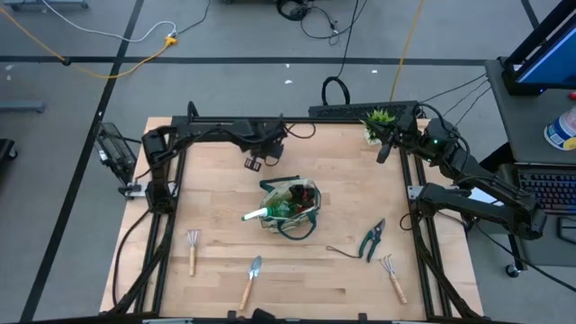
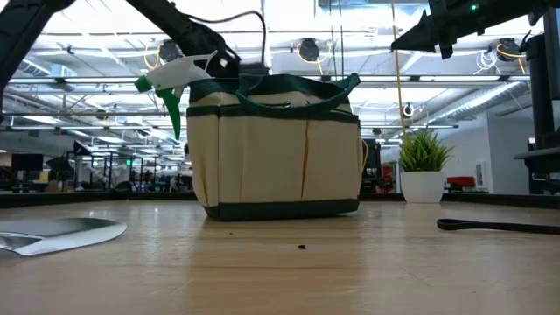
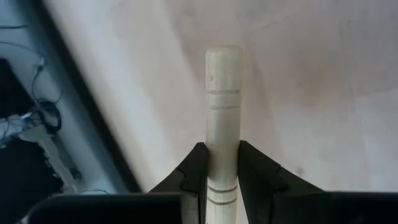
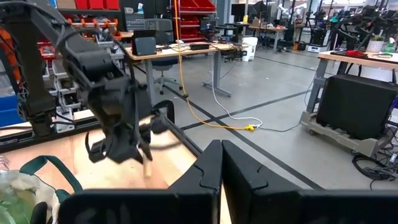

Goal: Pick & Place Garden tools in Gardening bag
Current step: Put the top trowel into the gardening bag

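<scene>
Overhead, we see our left gripper [image 1: 255,163] just beyond the gardening bag [image 1: 290,208], the right gripper [image 1: 384,153] shut at the far right; in the left wrist view, fingers [image 3: 193,171] clamp a wooden tool handle [image 3: 222,112], its length running straight out between them.

Lighting: bright, even, from overhead ceiling fixtures seen in the low view, glare at 12 o'clock. Shadows: soft, faint on the table [image 1: 297,270]. Focus: left wrist view soft and washed out; near tabletop in low view blurred.
</scene>
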Controlling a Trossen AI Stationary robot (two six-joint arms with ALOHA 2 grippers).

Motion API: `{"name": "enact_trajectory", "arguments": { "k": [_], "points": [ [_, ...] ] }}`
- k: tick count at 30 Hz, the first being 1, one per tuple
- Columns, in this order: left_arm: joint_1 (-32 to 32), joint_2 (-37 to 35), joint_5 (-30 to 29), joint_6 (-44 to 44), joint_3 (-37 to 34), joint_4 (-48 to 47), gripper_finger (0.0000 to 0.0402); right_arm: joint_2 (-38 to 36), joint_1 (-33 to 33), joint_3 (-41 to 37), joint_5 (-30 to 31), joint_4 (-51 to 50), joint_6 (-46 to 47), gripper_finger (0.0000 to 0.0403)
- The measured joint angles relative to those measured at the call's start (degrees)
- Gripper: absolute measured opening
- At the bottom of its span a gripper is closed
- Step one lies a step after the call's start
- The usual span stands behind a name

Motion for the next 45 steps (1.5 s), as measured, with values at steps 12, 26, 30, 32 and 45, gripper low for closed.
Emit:
{"name": "enact_trajectory", "arguments": {
  "k": [12, 26, 30, 32, 45],
  "points": [
    [-0.04, -13.82, -1.17, -5.37, 0.09, 0.54, 0.0063, 0.00, 0.00, 0.00, -0.11, 0.00, -0.07, 0.0000],
    [-1.33, -26.79, -14.81, -10.22, 0.15, 1.51, 0.0063, 0.00, 0.01, 0.00, 0.00, -0.02, 0.00, 0.0000],
    [-1.93, -28.56, -18.82, -12.01, 0.15, 3.66, 0.0063, 0.00, 0.02, 0.00, 0.02, -0.02, 0.00, 0.0000],
    [-1.96, -29.39, -19.32, -12.88, 0.13, 6.07, 0.0063, 0.04, 0.02, 0.00, 0.02, -0.02, 0.02, 0.0000],
    [-1.74, -33.02, -7.66, -23.45, 0.20, 35.63, 0.0063, 0.20, 0.00, 0.00, 0.04, -0.04, 0.02, 0.0000]
  ]
}}
